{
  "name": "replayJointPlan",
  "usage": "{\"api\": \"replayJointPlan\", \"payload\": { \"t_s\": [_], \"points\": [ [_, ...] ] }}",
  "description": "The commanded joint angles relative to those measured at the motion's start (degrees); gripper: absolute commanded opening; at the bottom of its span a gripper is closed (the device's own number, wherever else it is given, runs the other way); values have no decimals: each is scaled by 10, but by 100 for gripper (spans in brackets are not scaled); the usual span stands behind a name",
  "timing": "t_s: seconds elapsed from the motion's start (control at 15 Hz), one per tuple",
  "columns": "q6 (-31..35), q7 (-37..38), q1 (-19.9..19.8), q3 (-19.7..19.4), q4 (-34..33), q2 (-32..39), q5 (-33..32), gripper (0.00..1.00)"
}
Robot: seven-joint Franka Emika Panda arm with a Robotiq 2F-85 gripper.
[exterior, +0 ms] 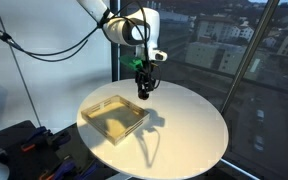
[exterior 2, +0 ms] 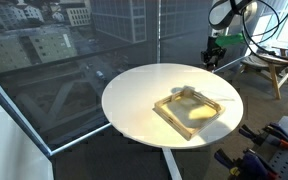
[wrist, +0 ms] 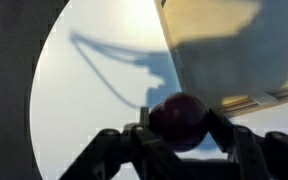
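Observation:
My gripper [exterior: 143,92] hangs above the round white table [exterior: 194,125], just past the far edge of a shallow wooden tray [exterior: 115,116]. It also shows in an exterior view [exterior 2: 211,62]. In the wrist view the gripper [wrist: 181,125] is shut on a dark red round ball [wrist: 179,120], held between both fingers. The tray [wrist: 234,50] lies at the upper right of that view, partly in shadow, and looks empty. The tray also shows in an exterior view [exterior 2: 195,110].
The table [exterior 2: 144,95] stands by large windows with a city view. Dark equipment lies on a dark bench beside it, and cables hang from my arm. A wooden stool or stand [exterior 2: 269,68] is behind the table.

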State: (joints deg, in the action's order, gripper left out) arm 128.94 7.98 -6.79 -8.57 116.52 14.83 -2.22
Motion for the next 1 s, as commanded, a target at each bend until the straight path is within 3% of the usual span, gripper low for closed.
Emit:
{"api": "replayJointPlan", "payload": {
  "t_s": [0.0,0.93],
  "points": [
    [10,-25,3,4,46,-43,-11,36],
    [9,-57,11,19,111,-98,-15,36]
  ]
}}
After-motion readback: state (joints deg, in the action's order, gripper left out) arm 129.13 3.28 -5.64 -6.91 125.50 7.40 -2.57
